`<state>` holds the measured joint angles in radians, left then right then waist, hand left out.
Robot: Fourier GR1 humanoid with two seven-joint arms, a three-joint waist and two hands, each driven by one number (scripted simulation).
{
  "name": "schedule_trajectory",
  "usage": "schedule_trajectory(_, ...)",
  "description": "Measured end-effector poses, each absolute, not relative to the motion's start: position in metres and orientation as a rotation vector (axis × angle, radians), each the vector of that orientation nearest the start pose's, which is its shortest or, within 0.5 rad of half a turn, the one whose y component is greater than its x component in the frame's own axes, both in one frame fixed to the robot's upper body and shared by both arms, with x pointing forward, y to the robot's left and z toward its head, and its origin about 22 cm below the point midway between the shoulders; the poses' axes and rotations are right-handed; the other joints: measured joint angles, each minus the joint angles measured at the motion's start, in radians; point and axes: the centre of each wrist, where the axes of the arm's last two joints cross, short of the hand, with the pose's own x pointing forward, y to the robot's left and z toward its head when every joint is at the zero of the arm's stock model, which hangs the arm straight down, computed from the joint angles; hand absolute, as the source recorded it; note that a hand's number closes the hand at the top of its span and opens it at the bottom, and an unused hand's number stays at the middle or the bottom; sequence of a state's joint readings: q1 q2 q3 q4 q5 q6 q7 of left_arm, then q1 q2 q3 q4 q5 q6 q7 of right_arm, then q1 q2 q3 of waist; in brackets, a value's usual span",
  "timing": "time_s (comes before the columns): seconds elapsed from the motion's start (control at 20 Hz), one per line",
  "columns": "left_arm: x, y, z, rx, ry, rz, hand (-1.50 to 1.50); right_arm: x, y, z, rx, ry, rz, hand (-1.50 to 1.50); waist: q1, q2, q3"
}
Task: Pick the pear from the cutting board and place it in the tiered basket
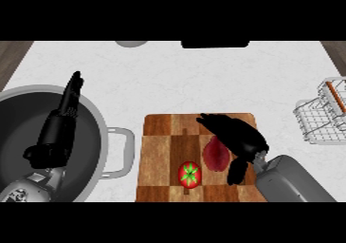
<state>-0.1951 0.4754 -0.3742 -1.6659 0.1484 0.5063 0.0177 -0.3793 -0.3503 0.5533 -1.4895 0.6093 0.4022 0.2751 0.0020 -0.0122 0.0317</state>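
Observation:
A wooden cutting board (158, 156) lies in the middle of the counter. On it is a dark red, pear-like fruit (214, 156), with a red tomato (189, 173) just left of it. My right hand (238, 135) is over the board, directly above the dark red fruit's right side. Its fingers stretch toward the board's far edge and its thumb points down beside the fruit, open. I cannot tell whether it touches the fruit. The wire tiered basket (322, 118) stands at the right edge. My left hand (62, 121) rests open over the pot, fingers up.
A large grey pot (98, 118) with a side handle (124, 152) fills the left side, close to the board. At the counter's far edge are a grey round object (132, 43) and a black object (214, 44). White counter lies between board and basket.

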Motion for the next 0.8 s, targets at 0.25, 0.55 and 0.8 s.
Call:
schedule_trajectory(0.25, 0.263, 0.223, 0.068, 0.285, -1.780, -0.185, 0.00, 0.288, -0.154, 0.044, -0.442, -1.279, 1.507, 1.50, 0.000, 0.000, 0.000)
schedule_trajectory(0.55, 0.264, 0.223, 0.070, 0.284, -1.777, -0.178, 0.00, 0.287, -0.145, 0.038, -0.556, -1.382, 1.540, 1.50, 0.002, -0.002, -0.003)
schedule_trajectory(0.8, 0.261, 0.226, 0.070, 0.282, -1.772, -0.165, 0.00, 0.280, -0.161, 0.025, -0.687, -1.342, 1.493, 1.50, -0.010, -0.011, -0.009)
